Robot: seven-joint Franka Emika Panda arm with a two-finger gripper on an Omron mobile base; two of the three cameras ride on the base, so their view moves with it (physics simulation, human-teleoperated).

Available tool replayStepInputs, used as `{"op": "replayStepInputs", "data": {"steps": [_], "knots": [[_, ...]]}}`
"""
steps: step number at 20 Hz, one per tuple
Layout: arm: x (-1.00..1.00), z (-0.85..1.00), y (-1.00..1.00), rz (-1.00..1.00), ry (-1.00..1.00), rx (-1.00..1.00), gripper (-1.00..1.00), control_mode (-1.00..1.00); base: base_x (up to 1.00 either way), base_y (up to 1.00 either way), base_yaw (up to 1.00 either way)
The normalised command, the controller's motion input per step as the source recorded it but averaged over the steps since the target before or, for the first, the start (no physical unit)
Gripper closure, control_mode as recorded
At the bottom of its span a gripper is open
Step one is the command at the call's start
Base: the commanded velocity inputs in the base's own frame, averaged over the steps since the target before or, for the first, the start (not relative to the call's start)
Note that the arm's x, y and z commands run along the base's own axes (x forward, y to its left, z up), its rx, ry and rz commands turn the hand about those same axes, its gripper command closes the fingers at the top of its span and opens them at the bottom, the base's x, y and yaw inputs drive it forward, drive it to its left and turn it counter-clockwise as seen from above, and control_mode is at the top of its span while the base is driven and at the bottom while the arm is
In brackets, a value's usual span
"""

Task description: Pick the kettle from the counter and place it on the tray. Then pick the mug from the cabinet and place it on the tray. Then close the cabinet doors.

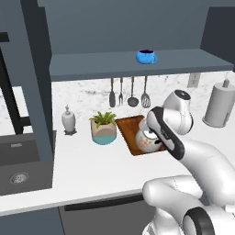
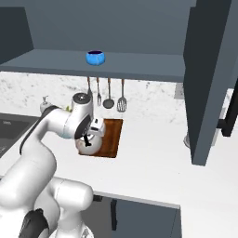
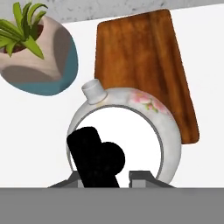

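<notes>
Gripping black arched handle, gripper [image 2: 87, 137] holds round white floral kettle [image 3: 131, 127] at near end of brown tray [image 3: 144, 61].

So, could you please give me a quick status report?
Hand shut on kettle handle, over tray. Mug on cabinet shelf. Plant pot beside tray.

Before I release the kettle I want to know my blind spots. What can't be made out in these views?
- Fingers: in the hand view the kettle's black handle covers where they close.
- Kettle base against the tray: the arm hides it in the left base view; touching or lifted, cannot tell.
- Cabinet door: top cut off by the right base view's edge.
- Mug handle side: hidden in the right base view only.
</notes>
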Motion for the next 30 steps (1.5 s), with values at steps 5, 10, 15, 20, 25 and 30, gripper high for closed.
{"op": "replayStepInputs", "data": {"steps": [5, 10, 15, 20, 25, 30], "knots": [[0.47, -0.02, 0.0, 0.0, 0.0, 0.0, 1.0, -1.0, 0.0, 0.0, 0.0], [0.39, -0.03, 0.0, 0.0, -0.04, 0.0, 1.0, -1.0, 0.0, 0.0, 0.0], [0.3, -0.11, 0.0, 0.0, -0.08, 0.0, 1.0, -1.0, 0.0, 0.0, 0.0], [0.4, -0.12, 0.0, 0.0, -0.05, 0.0, 1.0, -1.0, 0.0, 0.0, 0.0], [0.47, -0.16, 0.0, 0.0, -0.01, 0.0, 1.0, -1.0, 0.0, 0.0, 0.0], [0.5, -0.14, 0.0, 0.0, 0.0, 0.0, 1.0, -1.0, 0.0, 0.0, 0.0]]}}
